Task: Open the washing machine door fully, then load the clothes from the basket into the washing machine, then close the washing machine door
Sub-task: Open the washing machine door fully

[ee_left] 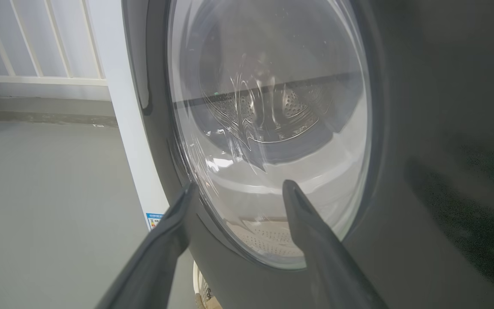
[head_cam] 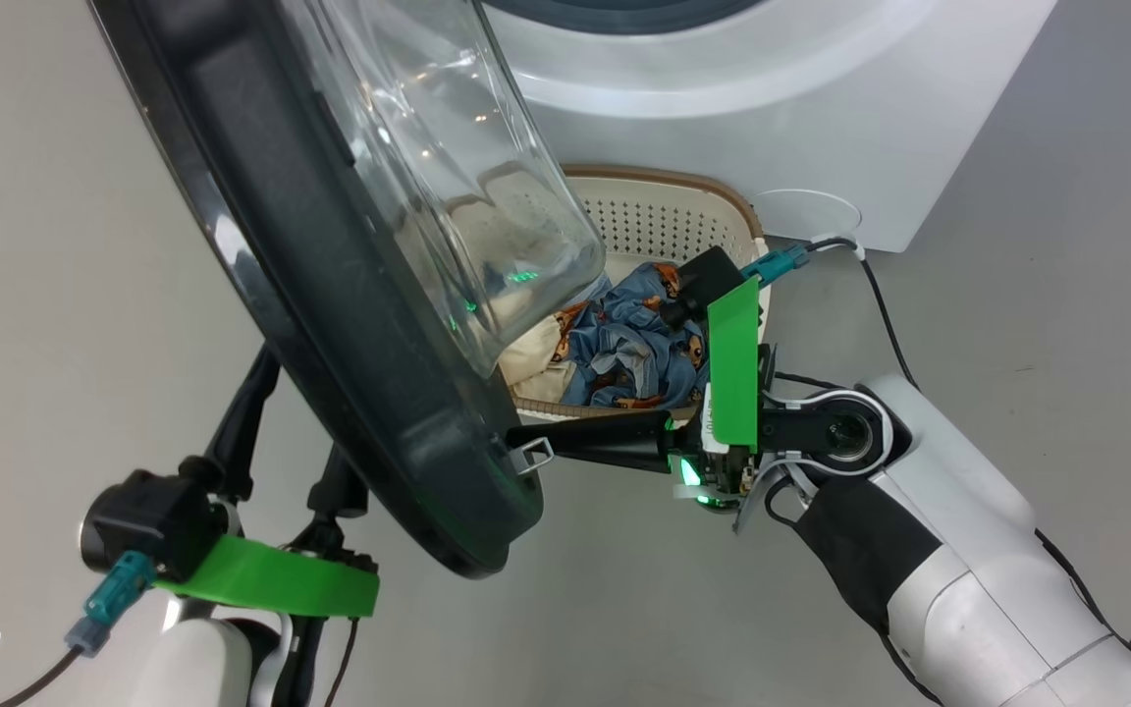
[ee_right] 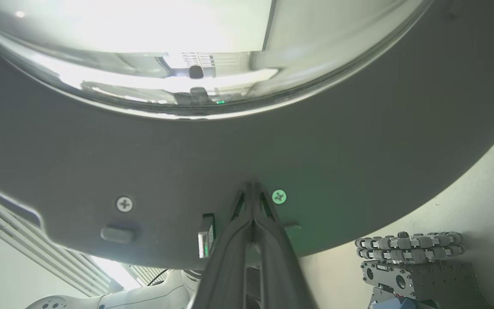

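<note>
You can see a smooth grey floor with soft light on it. In your left wrist view, tall white bars stand at its far end, just above a long, low grey step.

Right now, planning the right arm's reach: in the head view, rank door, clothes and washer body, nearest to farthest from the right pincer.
From the right pincer:
1. washing machine door, at its tips, left.
2. clothes, in the basket just above.
3. washing machine, top, beyond the basket.
</note>
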Controlling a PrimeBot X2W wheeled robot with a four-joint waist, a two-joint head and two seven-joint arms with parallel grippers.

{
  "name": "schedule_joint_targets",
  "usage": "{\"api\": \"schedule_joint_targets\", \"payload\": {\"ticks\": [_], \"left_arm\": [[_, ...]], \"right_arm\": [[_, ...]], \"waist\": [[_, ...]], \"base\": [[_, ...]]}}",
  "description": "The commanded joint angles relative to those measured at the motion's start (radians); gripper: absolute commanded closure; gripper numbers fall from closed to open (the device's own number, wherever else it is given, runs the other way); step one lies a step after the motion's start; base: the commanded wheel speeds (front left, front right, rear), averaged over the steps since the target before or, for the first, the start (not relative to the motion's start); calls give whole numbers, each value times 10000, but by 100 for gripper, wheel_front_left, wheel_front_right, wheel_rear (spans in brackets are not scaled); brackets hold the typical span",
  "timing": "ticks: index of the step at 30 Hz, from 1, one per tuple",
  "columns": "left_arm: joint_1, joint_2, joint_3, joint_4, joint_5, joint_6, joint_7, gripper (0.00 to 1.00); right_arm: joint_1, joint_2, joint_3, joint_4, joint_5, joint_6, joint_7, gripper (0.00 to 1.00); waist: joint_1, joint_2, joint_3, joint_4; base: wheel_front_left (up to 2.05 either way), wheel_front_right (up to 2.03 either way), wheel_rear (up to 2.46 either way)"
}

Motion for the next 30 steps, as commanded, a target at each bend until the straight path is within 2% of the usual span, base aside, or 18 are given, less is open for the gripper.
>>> {"api": "schedule_joint_targets", "payload": {"ticks": [1,12,30], "left_arm": [[-24,263,352,-237,57,-15,-63,0],[131,263,398,-133,134,-15,-63,0],[909,545,686,90,244,-15,-63,0]], "right_arm": [[-75,334,172,-223,91,17,-61,100],[111,-29,280,-367,482,17,-487,100],[1643,-858,128,-1148,1552,17,-1653,100]], "waist": [[0,0,-12,-10],[0,0,-421,-100],[0,0,-1954,-984]], "base": [[0,0,0],[0,0,0],[0,0,0]]}}
